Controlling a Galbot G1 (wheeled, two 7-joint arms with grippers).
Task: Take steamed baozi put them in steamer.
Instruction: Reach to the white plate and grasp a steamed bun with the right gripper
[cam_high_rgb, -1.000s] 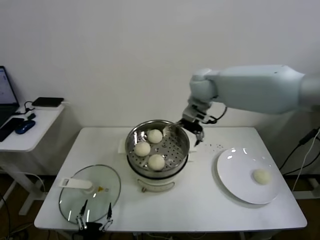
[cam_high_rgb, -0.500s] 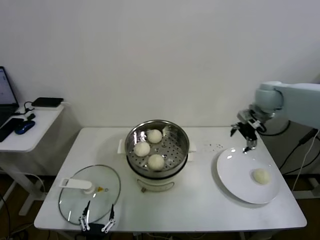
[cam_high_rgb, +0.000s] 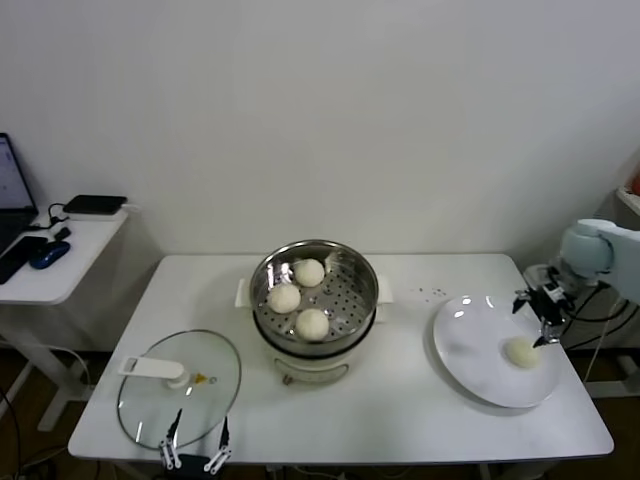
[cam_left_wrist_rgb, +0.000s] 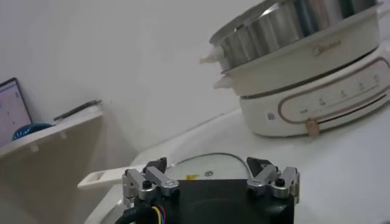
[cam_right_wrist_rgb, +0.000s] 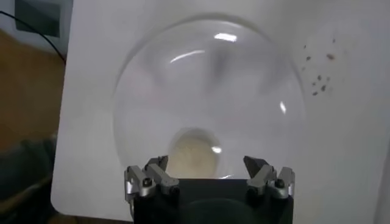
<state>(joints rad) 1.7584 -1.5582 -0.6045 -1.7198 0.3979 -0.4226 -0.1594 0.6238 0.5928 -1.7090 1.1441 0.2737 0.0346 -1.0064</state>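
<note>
At the right edge of the head view, the right pincer hangs with its fingers spread wide over the flat white round plate, empty. One smooth cream-white steamed baozi lies on the plate's lower right part, apparently just below the fingertips. Three more baozi sit on the perforated tray of the shiny round stainless-steel steamer at the centre of the white desk. The left pincer waits open at the lower left, by the round glass lid.

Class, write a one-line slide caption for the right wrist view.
Open right gripper above the last baozi on the white plate.
</note>
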